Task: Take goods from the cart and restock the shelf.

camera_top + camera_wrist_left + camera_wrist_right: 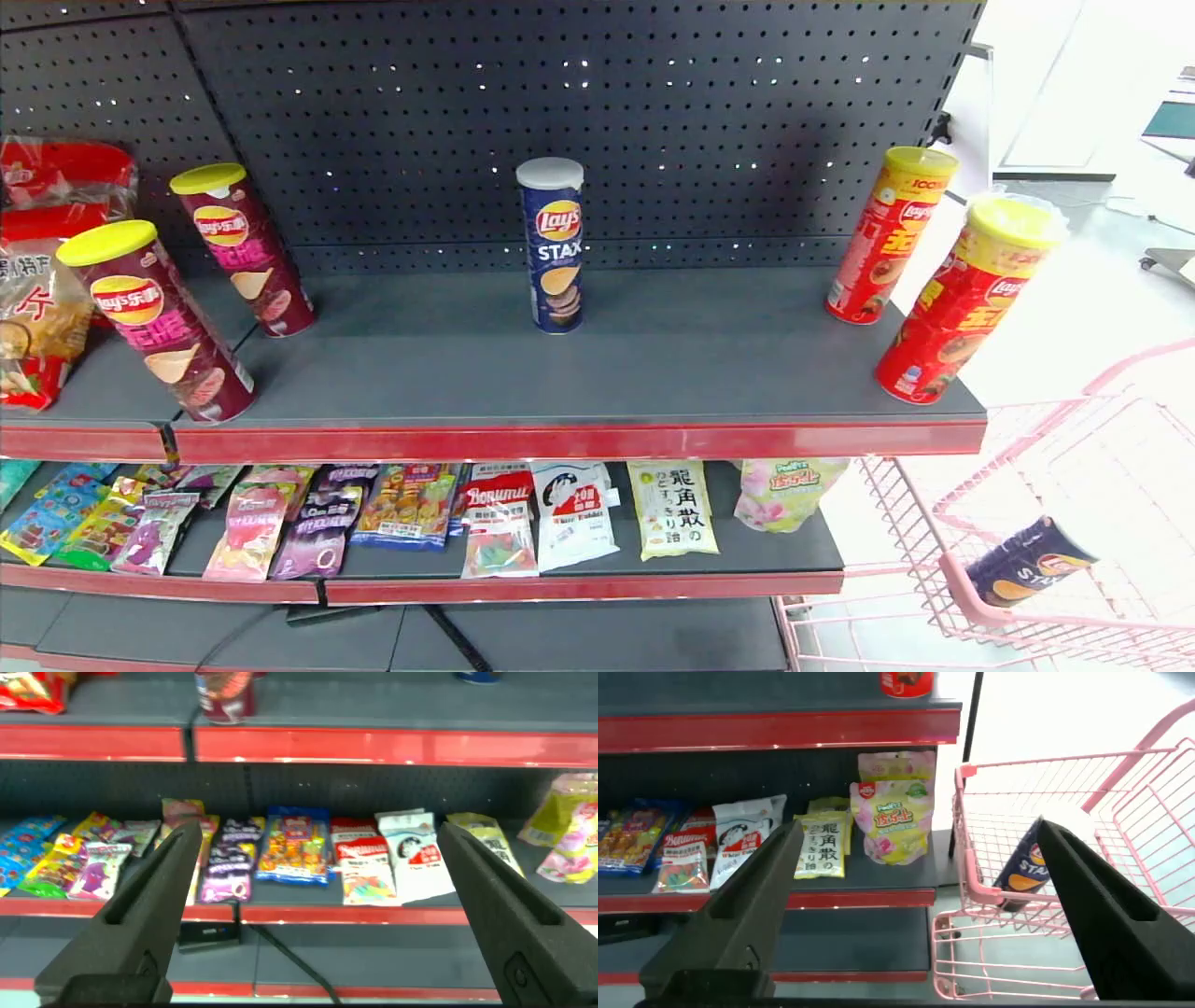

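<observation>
A dark blue chip can (1025, 563) lies tilted inside the pink wire cart (952, 560) at the lower right; the same can (1029, 860) leans against the cart's (971, 849) wall in the right wrist view. On the grey upper shelf (653, 373) a matching blue can (553, 245) stands upright in the middle. My right gripper (915, 840) is open, facing the cart and the lower shelf's end. My left gripper (318, 845) is open, facing the snack bags on the lower shelf (308, 913). Neither holds anything.
Two maroon cans (154, 317) (245, 247) stand at the shelf's left, two red cans (889, 233) (966, 301) at its right. Snack bags (42, 271) crowd the far left. Several flat bags (504, 518) lie on the lower shelf. A dark pegboard (579, 121) backs the shelf.
</observation>
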Available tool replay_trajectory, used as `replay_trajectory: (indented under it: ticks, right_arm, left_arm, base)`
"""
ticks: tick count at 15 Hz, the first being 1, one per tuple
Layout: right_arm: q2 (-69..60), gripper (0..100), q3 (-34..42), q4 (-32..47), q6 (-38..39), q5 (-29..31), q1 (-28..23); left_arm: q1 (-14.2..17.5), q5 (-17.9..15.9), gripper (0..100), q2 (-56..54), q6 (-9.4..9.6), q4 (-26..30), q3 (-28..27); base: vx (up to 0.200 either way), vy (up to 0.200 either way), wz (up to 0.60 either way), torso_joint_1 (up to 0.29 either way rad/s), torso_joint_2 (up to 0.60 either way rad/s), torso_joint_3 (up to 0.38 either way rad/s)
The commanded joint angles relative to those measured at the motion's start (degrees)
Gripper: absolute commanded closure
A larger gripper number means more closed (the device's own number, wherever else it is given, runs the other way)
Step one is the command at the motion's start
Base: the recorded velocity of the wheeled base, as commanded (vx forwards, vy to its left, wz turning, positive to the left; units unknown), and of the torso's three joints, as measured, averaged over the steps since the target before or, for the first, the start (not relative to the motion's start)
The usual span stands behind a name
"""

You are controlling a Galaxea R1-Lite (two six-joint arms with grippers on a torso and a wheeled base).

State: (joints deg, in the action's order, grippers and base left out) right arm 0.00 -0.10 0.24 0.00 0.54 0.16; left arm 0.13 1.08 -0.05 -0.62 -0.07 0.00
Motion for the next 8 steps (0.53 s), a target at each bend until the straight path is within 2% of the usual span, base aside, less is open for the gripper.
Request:
replay_trajectory:
  ticks: [1,7,8]
  right_arm:
    - [0.00,0,0.01,0.02,0.00,-0.01,0.02]
    - [0.00,0,0.01,0.02,0.09,-0.10,0.02]
    - [0.00,0,0.01,0.02,0.09,-0.10,0.02]
  left_arm:
    - [0.04,0.06,0,0.05,0.01,-0.01,0.00]
    - [0.04,0.06,0,0.05,0.01,-0.01,0.00]
    - [0.04,0.06,0,0.05,0.01,-0.01,0.00]
  base:
    - [0.000,-0.200,0.00,0.007,0.01,0.007]
    - [0.000,-0.200,0.00,0.002,0.00,0.002]
    - [0.000,0.000,0.00,0.000,0.00,0.000]
